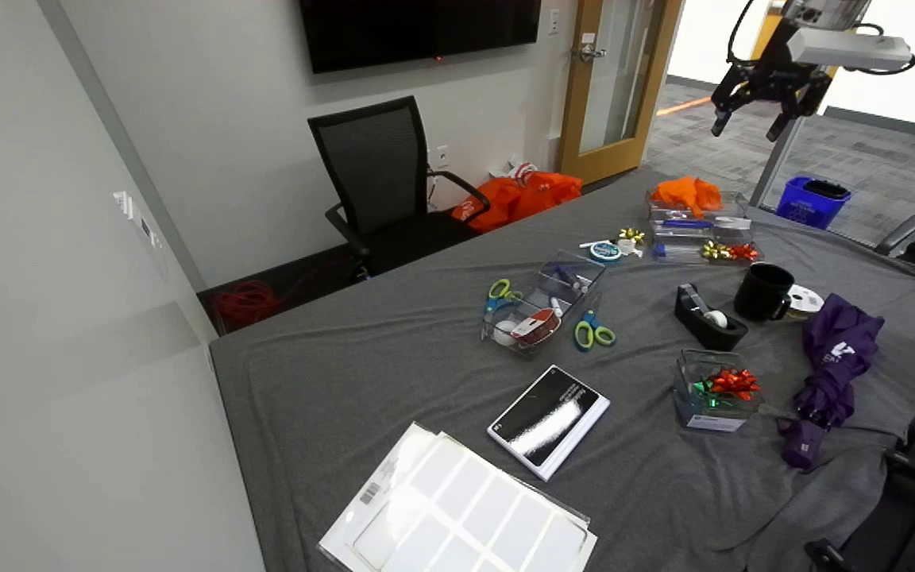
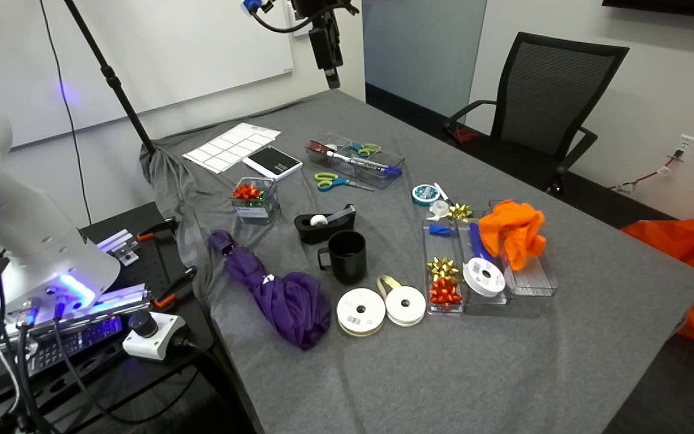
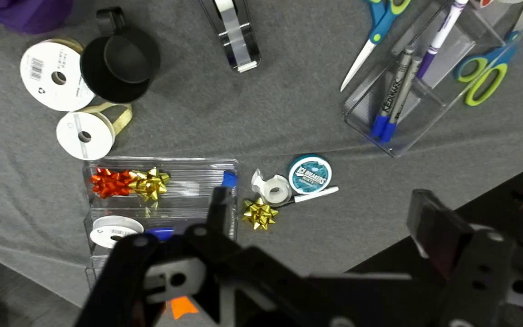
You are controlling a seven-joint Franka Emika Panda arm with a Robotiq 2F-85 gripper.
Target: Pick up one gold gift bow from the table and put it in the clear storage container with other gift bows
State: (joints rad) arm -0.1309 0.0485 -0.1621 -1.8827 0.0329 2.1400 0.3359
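Observation:
A gold gift bow lies on the grey tablecloth, touching or very close to a clear tape roll and beside a clear tray. It also shows in both exterior views. The clear storage container, a small see-through box with red and green bows inside, stands near the purple umbrella; it also shows in an exterior view and is out of the wrist view. My gripper is open and empty, high above the table, fingers pointing down; it shows in both exterior views.
A divided clear tray beside the bow holds another gold bow, a red bow, a ribbon spool and orange cloth. A mint tin lies close. A black mug, tape dispenser, umbrella and marker tray stand around.

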